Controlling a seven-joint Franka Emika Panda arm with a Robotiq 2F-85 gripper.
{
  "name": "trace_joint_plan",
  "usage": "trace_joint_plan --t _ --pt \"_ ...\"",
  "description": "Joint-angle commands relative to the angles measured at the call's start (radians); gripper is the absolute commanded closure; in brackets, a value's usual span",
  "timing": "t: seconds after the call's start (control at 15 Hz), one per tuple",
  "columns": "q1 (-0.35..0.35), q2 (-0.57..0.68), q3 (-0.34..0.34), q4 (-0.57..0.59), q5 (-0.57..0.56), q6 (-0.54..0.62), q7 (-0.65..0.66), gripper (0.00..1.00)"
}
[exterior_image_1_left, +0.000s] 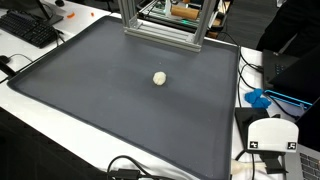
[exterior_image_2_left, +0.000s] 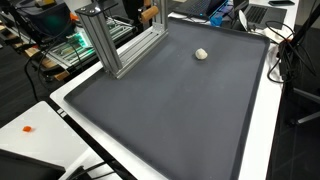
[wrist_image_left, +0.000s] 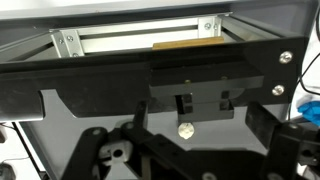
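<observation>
In the wrist view the tool (wrist_image_left: 188, 150) fills the lower edge, its dark fingers (wrist_image_left: 105, 155) spread wide to either side, with nothing between them. It is not seen in either exterior view.

Past the gap, the ball (wrist_image_left: 186, 129) shows small and pale on the grey mat (wrist_image_left: 60, 130). It is a single cream-coloured ball with a dull, slightly uneven surface. It is round, so it has no long axis and points nowhere. In both exterior views it (exterior_image_1_left: 159, 77) (exterior_image_2_left: 201, 54) lies alone on the mat (exterior_image_1_left: 130, 115) (exterior_image_2_left: 170, 110), in the half towards the frame (exterior_image_1_left: 165, 30) (exterior_image_2_left: 110, 45) but well apart from it and touching nothing else.

There is one mat, dark grey with a raised rim, and it covers most of the white desk (exterior_image_1_left: 45, 110) (exterior_image_2_left: 262, 125).

Beyond the ball stands one aluminium frame, upright at the mat's far edge. The wrist view shows its silver bar (wrist_image_left: 140, 40) with two corner brackets.

Off the mat in an exterior view lie one black keyboard (exterior_image_1_left: 30, 30) at the desk's corner, one blue object (exterior_image_1_left: 258, 98) at the side and black cables (exterior_image_1_left: 130, 170) along the near edge. In an exterior view one small orange bit (exterior_image_2_left: 27, 129) sits on the desk.
</observation>
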Motion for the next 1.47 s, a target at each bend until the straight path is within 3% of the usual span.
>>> trace_joint_plan --t 0.0,1.4 --pt "0.022 0.041 0.015 -0.009 -0.009 0.035 0.011 0.00" --pt "0.033 0.090 0.009 0.033 -0.035 0.006 -0.003 0.00"
